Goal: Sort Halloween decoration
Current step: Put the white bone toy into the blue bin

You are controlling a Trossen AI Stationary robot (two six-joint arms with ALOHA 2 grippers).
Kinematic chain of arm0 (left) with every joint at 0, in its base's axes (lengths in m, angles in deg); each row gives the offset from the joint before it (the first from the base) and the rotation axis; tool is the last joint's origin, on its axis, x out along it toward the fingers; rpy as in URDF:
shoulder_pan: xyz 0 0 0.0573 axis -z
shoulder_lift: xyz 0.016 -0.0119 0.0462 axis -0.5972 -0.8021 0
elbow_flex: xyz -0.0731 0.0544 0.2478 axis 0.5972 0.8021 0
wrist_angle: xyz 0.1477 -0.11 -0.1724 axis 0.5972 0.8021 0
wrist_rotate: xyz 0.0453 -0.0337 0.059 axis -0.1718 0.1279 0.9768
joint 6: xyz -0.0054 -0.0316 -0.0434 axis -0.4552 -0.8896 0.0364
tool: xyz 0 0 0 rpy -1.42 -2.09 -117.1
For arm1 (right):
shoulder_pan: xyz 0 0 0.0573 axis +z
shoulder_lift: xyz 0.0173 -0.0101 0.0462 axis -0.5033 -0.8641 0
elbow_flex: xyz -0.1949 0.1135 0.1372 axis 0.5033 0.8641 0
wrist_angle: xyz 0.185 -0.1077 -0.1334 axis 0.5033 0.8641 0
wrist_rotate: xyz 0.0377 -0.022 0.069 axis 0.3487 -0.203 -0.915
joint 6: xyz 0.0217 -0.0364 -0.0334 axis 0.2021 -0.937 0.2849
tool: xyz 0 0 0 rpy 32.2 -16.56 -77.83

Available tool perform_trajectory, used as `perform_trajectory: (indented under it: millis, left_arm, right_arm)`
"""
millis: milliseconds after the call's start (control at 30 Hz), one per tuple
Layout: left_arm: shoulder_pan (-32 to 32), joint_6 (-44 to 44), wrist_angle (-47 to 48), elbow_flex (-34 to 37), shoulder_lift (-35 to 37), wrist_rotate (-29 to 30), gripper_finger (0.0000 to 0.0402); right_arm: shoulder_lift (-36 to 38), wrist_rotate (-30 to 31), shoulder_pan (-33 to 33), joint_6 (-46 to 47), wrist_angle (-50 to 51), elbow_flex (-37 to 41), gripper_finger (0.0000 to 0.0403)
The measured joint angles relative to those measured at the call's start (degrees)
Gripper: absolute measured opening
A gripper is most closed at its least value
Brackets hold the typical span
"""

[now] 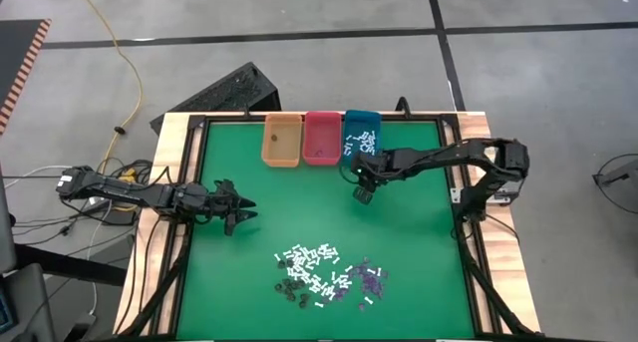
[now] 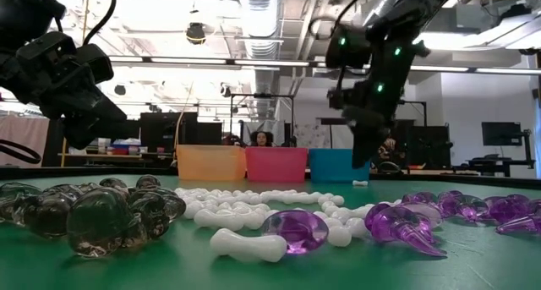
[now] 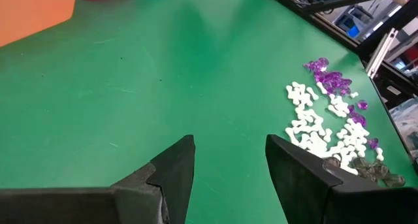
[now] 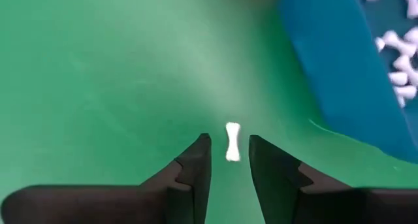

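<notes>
My green felt table top (image 1: 249, 272) with the wooden frame takes up most of the high view. At its far edge stand three rectangular plastic bins side by side: orange bin (image 1: 281, 141), pink bin (image 1: 321, 138), teal bin (image 1: 360, 133), the teal one already holding a batch of small white bone-shaped pieces (image 4: 398, 67). My left gripper (image 1: 242, 214) hangs over bare green at the left side of the table, fingers partly open, nothing between them. My right gripper (image 1: 363, 194) hangs just in front of the teal bin, fingers parted a little, not gripping; one loose white plastic bone (image 4: 232, 142) lies on the green right in line with the gap between my fingertips, near the teal bin's wall. Rest of the Halloween decoration pile (image 1: 324, 274) sits near the front edge, well apart from both grippers: white bone sticks (image 2: 254, 216) in the middle, clear purple bits (image 2: 404, 222) on one side, dark smoky bits (image 2: 93, 214) on the other.
</notes>
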Motion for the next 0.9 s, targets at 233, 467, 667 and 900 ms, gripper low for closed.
perform_trajectory:
  millis: [233, 467, 667, 900]
  left_arm:
    - [0.0, 0.0, 0.0, 0.0, 0.0, 0.0, 0.0179]
    - [0.0, -0.2, 0.0, 0.0, 0.0, -0.4, 0.0179]
    - [0.0, -0.7, 0.0, 0.0, 0.0, -0.4, 0.0179]
    - [0.0, -0.7, 0.1, 0.0, 0.0, -0.4, 0.0179]
  right_arm:
    - [-6.3, 1.1, -1.5, -0.2, -3.0, -0.2, 0.0131]
    - [-5.9, 0.1, 0.3, -0.2, -2.9, -0.6, 0.0131]
    - [2.4, 7.5, 1.6, 2.5, 6.3, -1.3, 0.0131]
    - [9.4, 7.2, -3.8, -0.8, 7.9, 3.2, 0.0134]
